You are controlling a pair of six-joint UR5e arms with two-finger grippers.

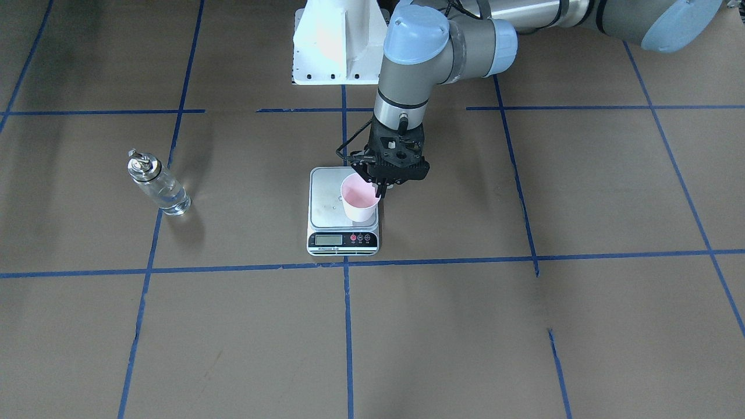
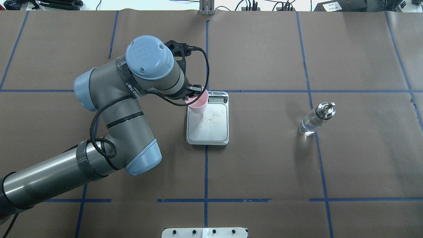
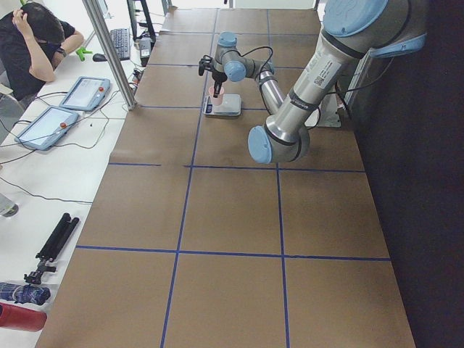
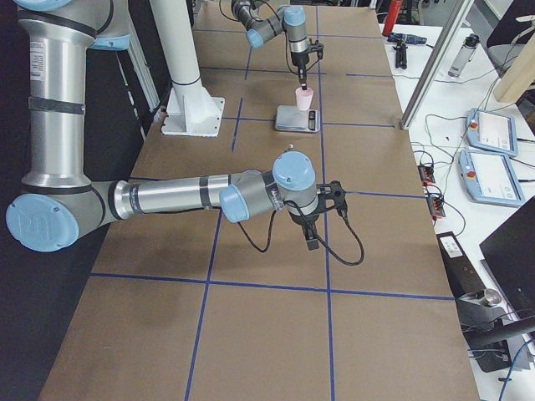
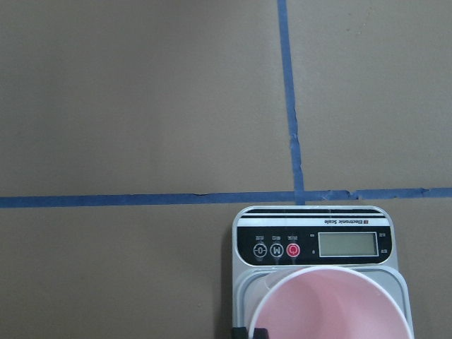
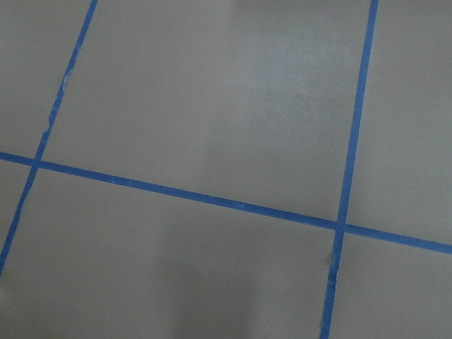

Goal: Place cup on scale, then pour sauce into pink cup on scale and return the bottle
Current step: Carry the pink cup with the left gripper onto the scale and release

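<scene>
**Placement.** The cup (image 1: 359,201) is held upright at the scale (image 1: 326,201). It is held off-centre, over the platform corner beside the display strip and on the left arm's side. This offset is judged to follow from the left gripper (image 1: 381,187) reaching in from that side. Whether the base bears fully on the steel cannot be told. The bottle (image 1: 158,185) is stood well apart on the right arm's side, untouched and holding sauce, and is presumably reserved for the pour.

**Grippers.** The cup is clamped at its rim by the left gripper, one finger inside the pink wall and one outside. The jaws are set barely wider than the wall. The right gripper (image 4: 311,241) is seen only in a side view, so its opening cannot be told.
</scene>
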